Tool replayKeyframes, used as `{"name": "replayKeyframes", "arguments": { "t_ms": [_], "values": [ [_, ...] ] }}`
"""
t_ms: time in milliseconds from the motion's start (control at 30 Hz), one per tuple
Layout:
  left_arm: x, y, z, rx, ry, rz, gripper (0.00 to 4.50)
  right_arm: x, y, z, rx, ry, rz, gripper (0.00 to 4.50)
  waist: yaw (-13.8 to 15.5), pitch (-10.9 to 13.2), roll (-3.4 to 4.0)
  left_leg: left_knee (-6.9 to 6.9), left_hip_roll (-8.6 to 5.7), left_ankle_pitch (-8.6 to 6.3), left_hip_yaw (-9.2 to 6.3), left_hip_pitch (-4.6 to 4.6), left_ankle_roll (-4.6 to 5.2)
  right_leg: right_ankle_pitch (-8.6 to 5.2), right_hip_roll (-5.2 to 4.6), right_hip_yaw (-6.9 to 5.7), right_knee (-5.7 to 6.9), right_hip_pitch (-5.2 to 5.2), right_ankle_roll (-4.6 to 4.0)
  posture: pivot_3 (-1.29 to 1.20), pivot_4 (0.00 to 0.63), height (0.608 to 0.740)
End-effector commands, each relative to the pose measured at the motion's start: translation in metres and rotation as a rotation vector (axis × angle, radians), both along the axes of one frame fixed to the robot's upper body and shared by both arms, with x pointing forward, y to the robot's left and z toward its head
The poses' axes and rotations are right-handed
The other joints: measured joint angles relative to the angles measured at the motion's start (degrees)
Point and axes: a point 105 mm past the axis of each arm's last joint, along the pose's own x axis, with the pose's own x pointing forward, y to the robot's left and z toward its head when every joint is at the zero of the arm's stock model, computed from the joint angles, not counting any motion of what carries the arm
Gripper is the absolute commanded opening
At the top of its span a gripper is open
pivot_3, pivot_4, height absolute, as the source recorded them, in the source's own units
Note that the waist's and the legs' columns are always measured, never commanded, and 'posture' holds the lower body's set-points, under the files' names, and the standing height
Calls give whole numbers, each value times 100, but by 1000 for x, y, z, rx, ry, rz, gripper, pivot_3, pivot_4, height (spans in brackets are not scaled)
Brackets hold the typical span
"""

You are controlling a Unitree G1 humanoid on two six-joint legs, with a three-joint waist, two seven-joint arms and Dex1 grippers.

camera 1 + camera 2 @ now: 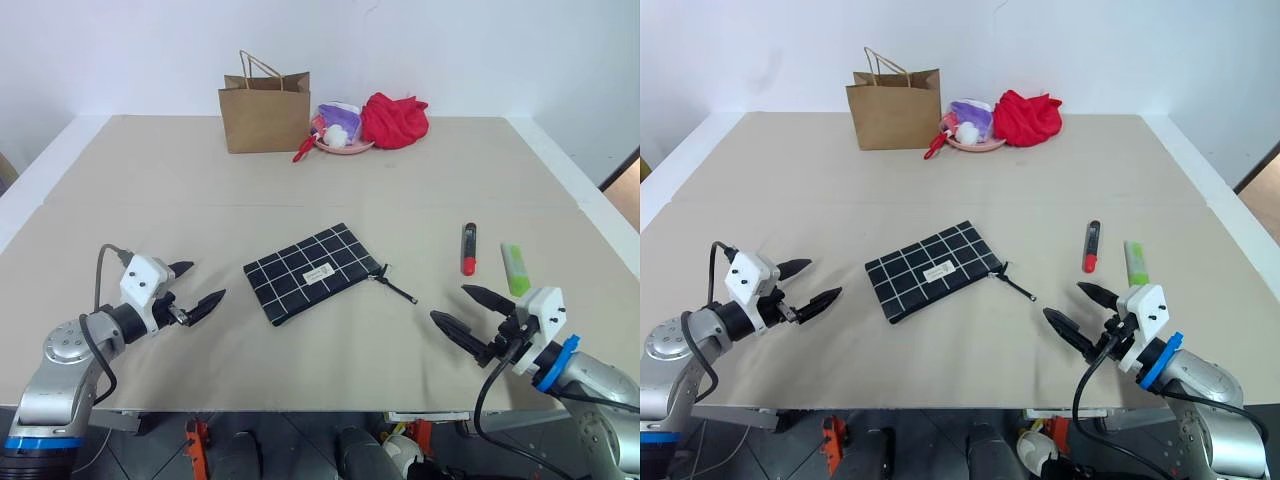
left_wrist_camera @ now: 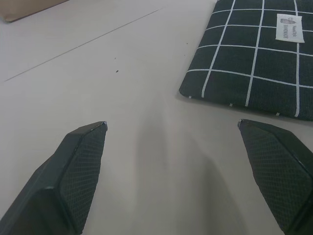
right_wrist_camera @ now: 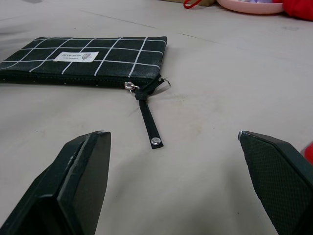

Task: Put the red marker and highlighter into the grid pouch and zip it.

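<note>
Grid pouch (image 1: 313, 272) lay flat at table (image 1: 200, 180) centre, zipped, pull cord (image 1: 396, 287) trailing right. Red marker (image 1: 468, 248) and highlighter (image 1: 515, 268) lay side by side, apart, to the pouch's right. Left gripper (image 1: 196, 287) and right gripper (image 1: 462, 310) hovered wide open, empty, flanking the pouch.

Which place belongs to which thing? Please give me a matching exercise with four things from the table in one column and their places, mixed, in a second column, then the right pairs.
Things:
1. grid pouch
2. red marker
3. highlighter
4. brown paper bag

Places:
A. at the far edge of the table, left of the pink dish
B. between the two open grippers, mid-table
C. nearest the table's right edge
D. between the pouch's pull cord and the green pen

Pairs: 1-B, 2-D, 3-C, 4-A
</note>
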Motion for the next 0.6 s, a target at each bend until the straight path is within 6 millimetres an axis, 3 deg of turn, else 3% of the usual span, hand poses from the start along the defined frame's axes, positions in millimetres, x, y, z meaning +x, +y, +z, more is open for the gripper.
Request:
{"name": "replayKeyframes", "arguments": {
  "t_ms": [33,600],
  "values": [
    [0,-1,10,27,-41,-31,4432,1,-2,10,-2,-50,2,4500,0,0,0,0,0,0,0,0,0,0,0,0,0,0,0,0,150,740],
    [-8,-31,16,-4,-63,-182,4432,7,0,7,-10,-61,-7,4500,2,0,0,1,0,0,0,0,0,1,0,0,0,3,1,0,150,740]
  ]
}}
